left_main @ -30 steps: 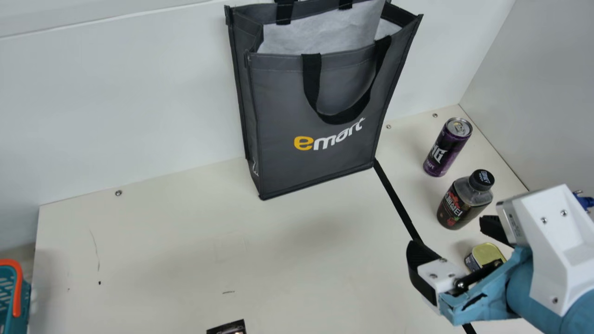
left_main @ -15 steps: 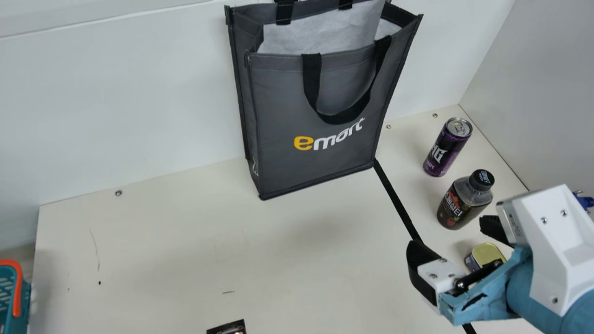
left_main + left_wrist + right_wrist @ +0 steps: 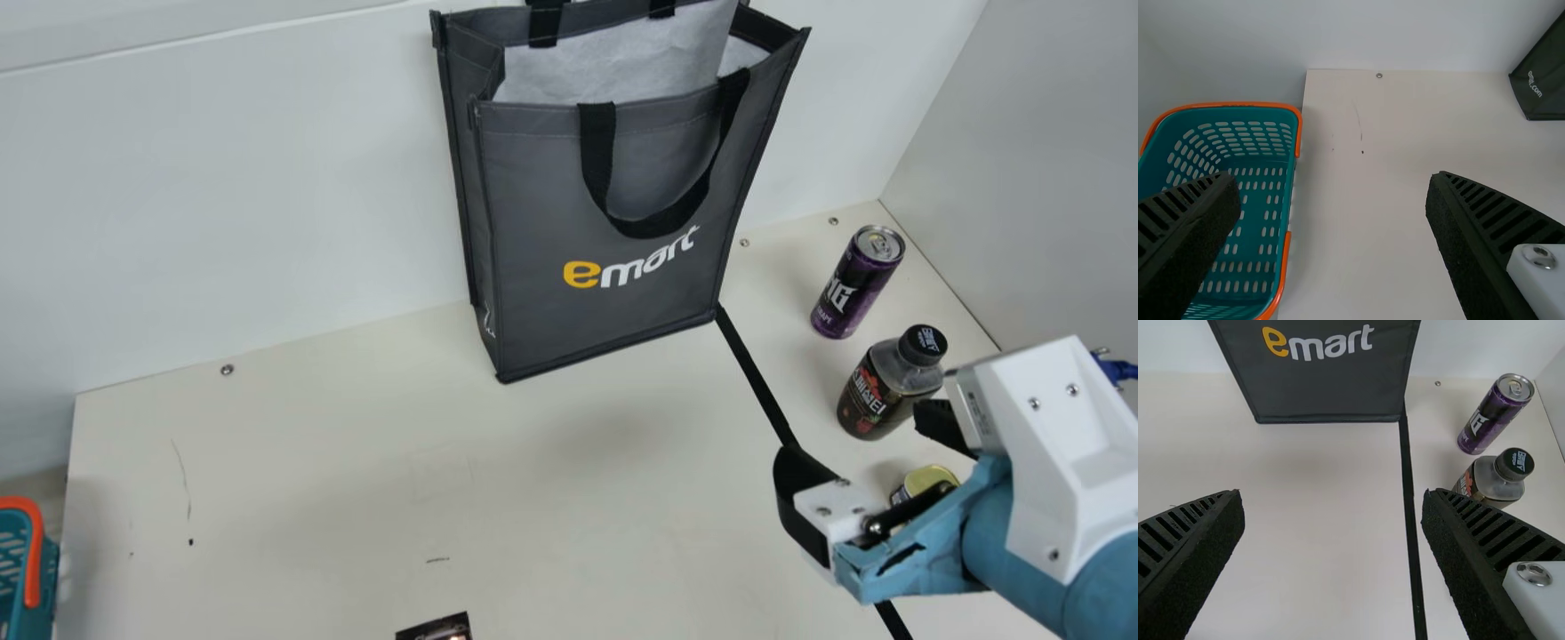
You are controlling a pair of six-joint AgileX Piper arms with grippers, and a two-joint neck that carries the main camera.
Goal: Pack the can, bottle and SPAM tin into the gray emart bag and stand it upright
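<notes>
Right claw [image 3: 856, 434] near upright bottle [image 3: 876, 396], cap [image 3: 923, 345] up.

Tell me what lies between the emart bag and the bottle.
Between bag and bottle, the main view shows a black strip on the table.

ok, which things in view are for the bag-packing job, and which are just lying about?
For the job:
- gray emart bag, upright
- purple can
- dark-capped bottle
- yellow-lidded tin, partly hidden, presumably the SPAM

Just lying about:
- teal basket with orange rim
- black strip along the table
</notes>
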